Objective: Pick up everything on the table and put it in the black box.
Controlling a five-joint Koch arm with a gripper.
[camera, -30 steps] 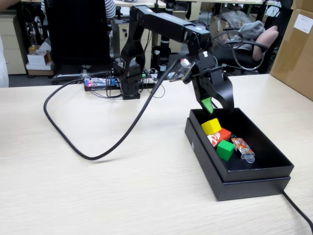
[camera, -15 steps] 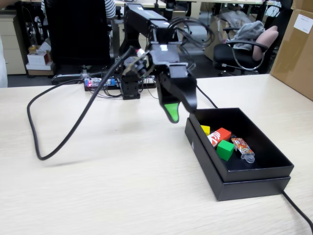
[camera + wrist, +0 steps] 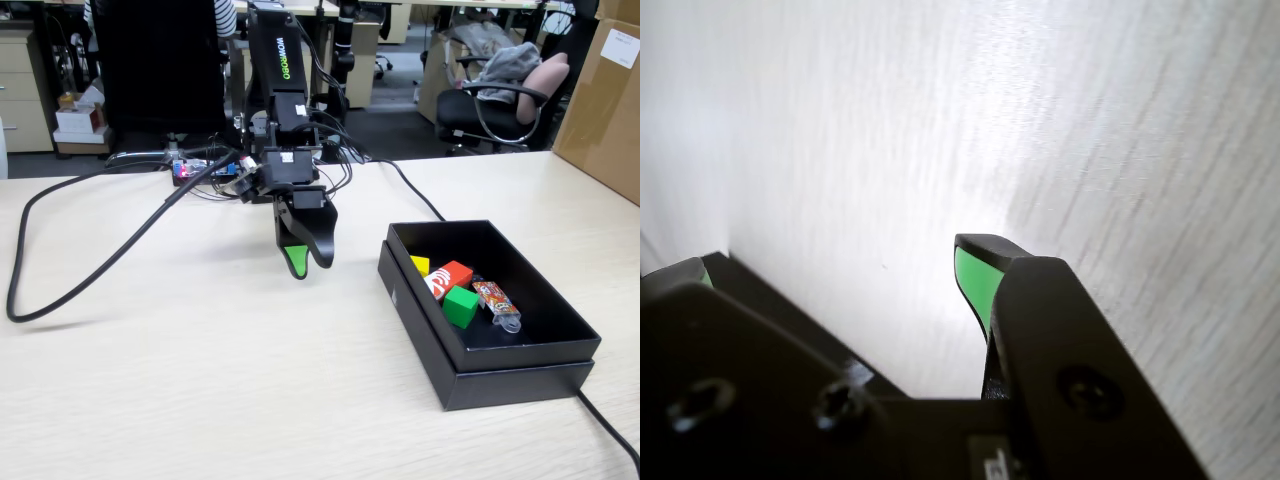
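I read the gripper (image 3: 308, 268) as spread and holding nothing, hung over bare table (image 3: 200, 380). Red-and-white packet (image 3: 448, 279), green cube (image 3: 460, 305) and yellow cube (image 3: 420, 265) lie in the black box (image 3: 520, 375); whether they touch is unclear.

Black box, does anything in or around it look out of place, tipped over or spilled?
Nothing stands out. The black box sits flat on the table, holding the yellow cube, red-and-white packet, green cube and a candy wrapper. The gripper hangs empty over bare tabletop.
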